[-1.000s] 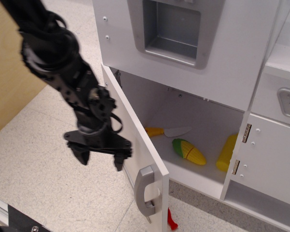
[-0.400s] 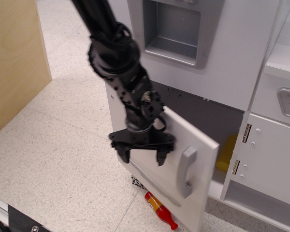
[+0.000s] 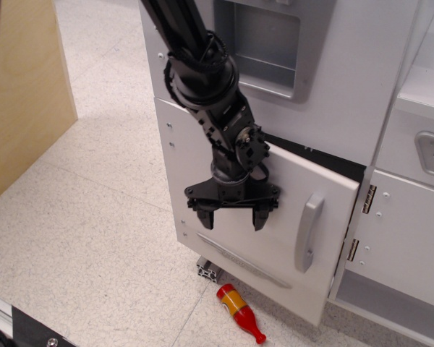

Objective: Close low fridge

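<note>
The low fridge door [image 3: 275,249] is a flat white panel with a grey curved handle [image 3: 308,231]. It stands nearly shut, with a narrow dark gap along its top and right edge. My black gripper [image 3: 232,217] is open and empty, its fingers [image 3: 206,217] pointing down in front of the door's middle, left of the handle. I cannot tell if it touches the door. The fridge's inside is hidden behind the door.
A white panel with a grey recessed dispenser [image 3: 259,45] is above the door. A handle-less white cabinet door with metal hinges [image 3: 401,231] is to the right. A red toy bottle [image 3: 239,311] lies on the floor below. A wooden board [image 3: 22,94] stands at left.
The door has swung from wide open to nearly shut. My gripper moved right and stayed against the door's face. The toy food inside is now hidden.
</note>
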Robot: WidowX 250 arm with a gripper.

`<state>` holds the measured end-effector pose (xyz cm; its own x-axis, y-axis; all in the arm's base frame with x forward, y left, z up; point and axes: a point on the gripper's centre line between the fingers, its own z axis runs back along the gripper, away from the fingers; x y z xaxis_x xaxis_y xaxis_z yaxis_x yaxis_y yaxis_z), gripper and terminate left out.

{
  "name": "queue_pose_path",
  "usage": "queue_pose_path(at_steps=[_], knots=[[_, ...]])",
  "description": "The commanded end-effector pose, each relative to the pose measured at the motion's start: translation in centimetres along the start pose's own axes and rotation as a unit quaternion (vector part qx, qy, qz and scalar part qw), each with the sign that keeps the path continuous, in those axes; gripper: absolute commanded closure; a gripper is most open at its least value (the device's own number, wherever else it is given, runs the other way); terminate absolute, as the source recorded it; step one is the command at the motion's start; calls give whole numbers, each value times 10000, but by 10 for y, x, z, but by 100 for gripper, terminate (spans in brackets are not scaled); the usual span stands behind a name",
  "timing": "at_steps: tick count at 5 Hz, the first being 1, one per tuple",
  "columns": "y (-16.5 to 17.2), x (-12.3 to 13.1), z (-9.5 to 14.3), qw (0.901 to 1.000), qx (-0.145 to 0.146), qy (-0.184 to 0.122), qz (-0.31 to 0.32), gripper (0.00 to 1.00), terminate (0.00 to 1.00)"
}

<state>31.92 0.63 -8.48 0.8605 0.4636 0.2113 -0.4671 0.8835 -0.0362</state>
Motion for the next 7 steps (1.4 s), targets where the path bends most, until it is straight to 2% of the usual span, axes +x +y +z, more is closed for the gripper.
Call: queue_pose_path(at_steps=[1, 2, 3, 4, 6, 7], knots=[[-12, 32, 4, 9992, -22, -254, 308, 0, 0], [-12, 32, 4, 9992, 4, -306, 275, 0, 0], [-3, 18, 20, 9996, -44, -258, 100, 0, 0], [13, 1, 35, 9996, 40, -191, -196, 0, 0], [25, -9, 43, 9989, 77, -142, -436, 0, 0], [25, -9, 43, 9989, 77, -142, -436, 0, 100]])
